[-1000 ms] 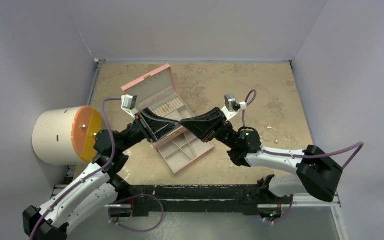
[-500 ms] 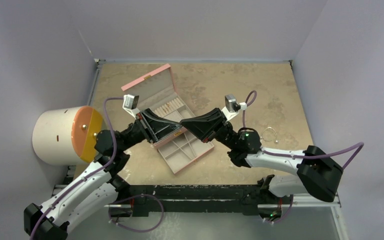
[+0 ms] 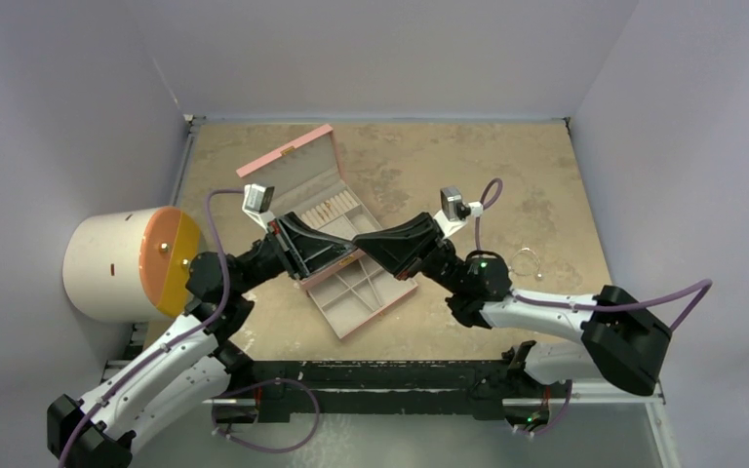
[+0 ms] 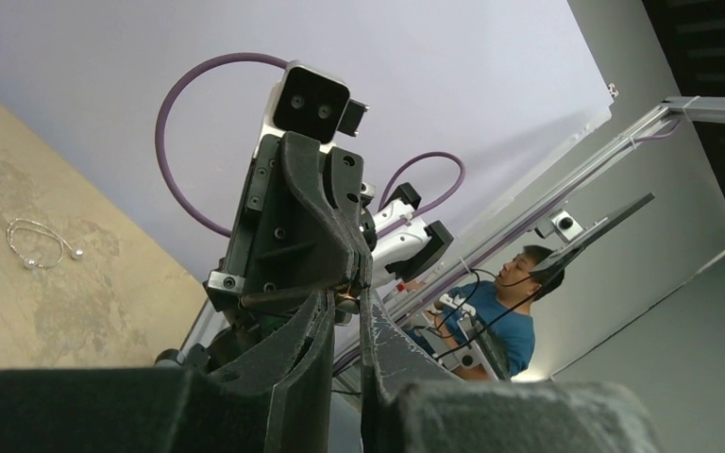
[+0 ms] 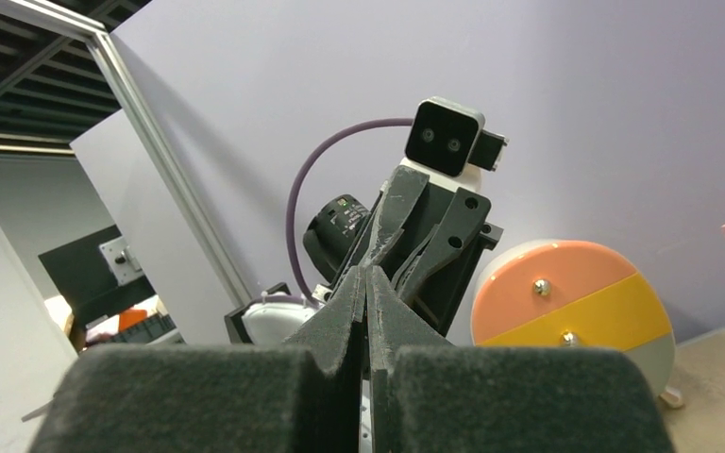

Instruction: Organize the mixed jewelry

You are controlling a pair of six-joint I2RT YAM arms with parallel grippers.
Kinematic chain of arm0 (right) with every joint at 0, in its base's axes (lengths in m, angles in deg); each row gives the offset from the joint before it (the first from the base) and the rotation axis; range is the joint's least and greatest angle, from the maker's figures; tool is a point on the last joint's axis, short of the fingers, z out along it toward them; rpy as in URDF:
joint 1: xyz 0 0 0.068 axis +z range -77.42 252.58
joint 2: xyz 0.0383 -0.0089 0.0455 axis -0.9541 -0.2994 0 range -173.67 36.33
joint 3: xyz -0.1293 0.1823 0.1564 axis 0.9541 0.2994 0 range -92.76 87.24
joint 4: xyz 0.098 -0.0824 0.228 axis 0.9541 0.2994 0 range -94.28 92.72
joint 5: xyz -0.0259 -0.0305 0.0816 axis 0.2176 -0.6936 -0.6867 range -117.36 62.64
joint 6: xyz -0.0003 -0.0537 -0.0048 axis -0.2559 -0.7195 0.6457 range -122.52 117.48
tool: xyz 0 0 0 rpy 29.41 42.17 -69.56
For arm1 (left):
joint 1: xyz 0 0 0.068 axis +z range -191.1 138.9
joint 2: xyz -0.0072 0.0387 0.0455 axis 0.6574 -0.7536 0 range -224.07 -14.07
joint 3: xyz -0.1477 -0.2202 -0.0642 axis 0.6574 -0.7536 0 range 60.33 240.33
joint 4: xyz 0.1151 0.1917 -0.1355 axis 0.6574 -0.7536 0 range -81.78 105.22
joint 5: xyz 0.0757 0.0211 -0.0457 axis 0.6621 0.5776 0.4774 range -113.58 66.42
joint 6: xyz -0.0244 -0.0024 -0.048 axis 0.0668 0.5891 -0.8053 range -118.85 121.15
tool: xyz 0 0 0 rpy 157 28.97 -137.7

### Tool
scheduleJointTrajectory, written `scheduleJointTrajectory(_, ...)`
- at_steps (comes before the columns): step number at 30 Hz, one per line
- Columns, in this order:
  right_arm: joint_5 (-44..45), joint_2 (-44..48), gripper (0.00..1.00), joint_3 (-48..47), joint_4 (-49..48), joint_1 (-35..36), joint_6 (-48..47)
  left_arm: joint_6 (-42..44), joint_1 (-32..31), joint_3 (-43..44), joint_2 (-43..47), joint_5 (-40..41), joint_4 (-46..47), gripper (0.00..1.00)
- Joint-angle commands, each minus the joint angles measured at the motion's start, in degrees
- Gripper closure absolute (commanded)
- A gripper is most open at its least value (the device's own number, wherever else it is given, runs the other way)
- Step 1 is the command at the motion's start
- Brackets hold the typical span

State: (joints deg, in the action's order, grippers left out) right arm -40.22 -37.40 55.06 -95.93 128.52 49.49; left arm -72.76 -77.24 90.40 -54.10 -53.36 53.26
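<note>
Left fingers (image 4: 307, 340) are almost shut round a tiny gold piece (image 4: 346, 301); I cannot tell if they grip it. Right fingers (image 5: 336, 316) are pressed together. Pinch softly, steady over the pink box (image 3: 293, 166).

The tan table (image 3: 507, 156) carried an open pink box (image 3: 356, 304) near its centre, a thin wire loop (image 3: 527, 259) at 3 o'clock and a white drum (image 3: 117, 263) at 9 o'clock.

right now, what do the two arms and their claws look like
The left arm and right arm: white shells, black joints. A purple cable loops to a silvery wrist camera on each. The left claw and right claw are black tapered wedges.
</note>
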Motion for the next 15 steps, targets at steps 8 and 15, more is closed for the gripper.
scheduleJointTrajectory(8,3.76,10.16,0.66,4.15,6.64,0.4,-8.33,7.07,-0.2,2.05,1.48,1.26,-7.78,1.0)
scheduleJointTrajectory(15,7.65,21.24,0.58,5.95,23.22,0.4,-16.61,12.8,-0.16,3.91,0.72,1.39,-17.38,1.0)
